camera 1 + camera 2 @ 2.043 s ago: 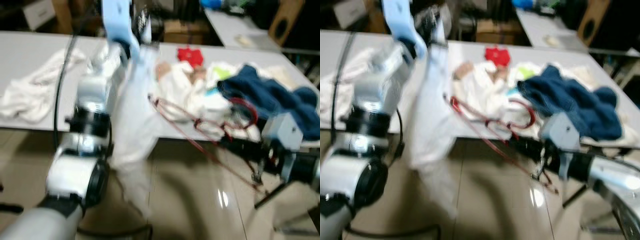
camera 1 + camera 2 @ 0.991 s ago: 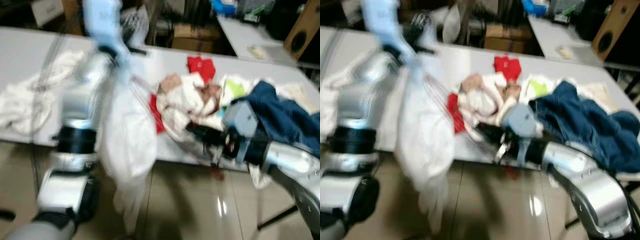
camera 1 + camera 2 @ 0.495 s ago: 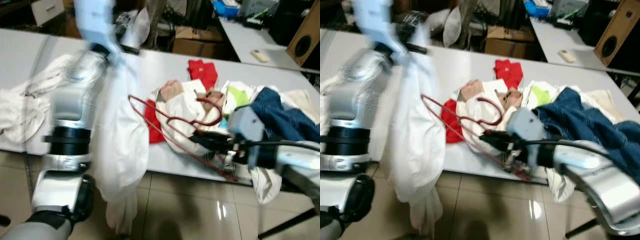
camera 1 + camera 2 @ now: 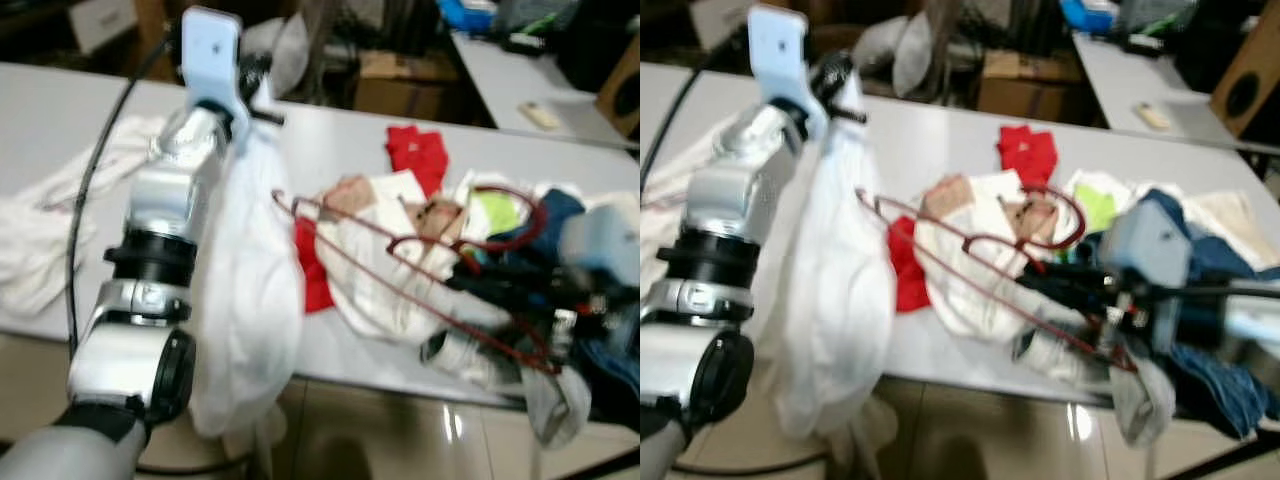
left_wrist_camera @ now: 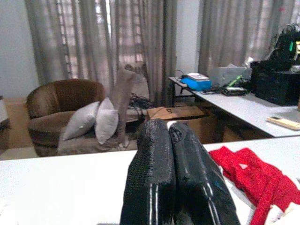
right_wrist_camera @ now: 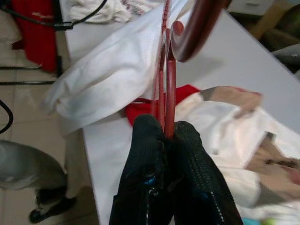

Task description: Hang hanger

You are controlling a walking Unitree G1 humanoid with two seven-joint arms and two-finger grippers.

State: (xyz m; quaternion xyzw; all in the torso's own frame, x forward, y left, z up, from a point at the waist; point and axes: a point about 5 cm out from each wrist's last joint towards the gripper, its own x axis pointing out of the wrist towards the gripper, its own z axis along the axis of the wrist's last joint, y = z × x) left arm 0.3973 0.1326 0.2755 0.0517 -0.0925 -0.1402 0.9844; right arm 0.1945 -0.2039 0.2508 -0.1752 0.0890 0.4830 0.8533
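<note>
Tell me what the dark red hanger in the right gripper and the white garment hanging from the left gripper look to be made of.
The dark red hanger looks like glossy red moulded plastic: slim rods, shiny rounded hook. The right gripper is shut on it. The white garment looks like light woven cloth, matte, in soft folds, hanging from the left gripper; exact fibre unclear.

Right tool (image 4: 470, 285) blurred (motion smear).

One red hanger (image 4: 970, 250) is showing, and two grippers, left (image 5: 174, 140) and right (image 6: 161, 133). One white garment (image 4: 245, 300) is hanging from the left one. Two red cloths (image 4: 417, 155) are lying on the table (image 4: 340, 130), also one blue garment (image 4: 1215, 300). Two grey cushions (image 5: 93, 121) are leaning on one brown armchair (image 5: 47, 98).
</note>
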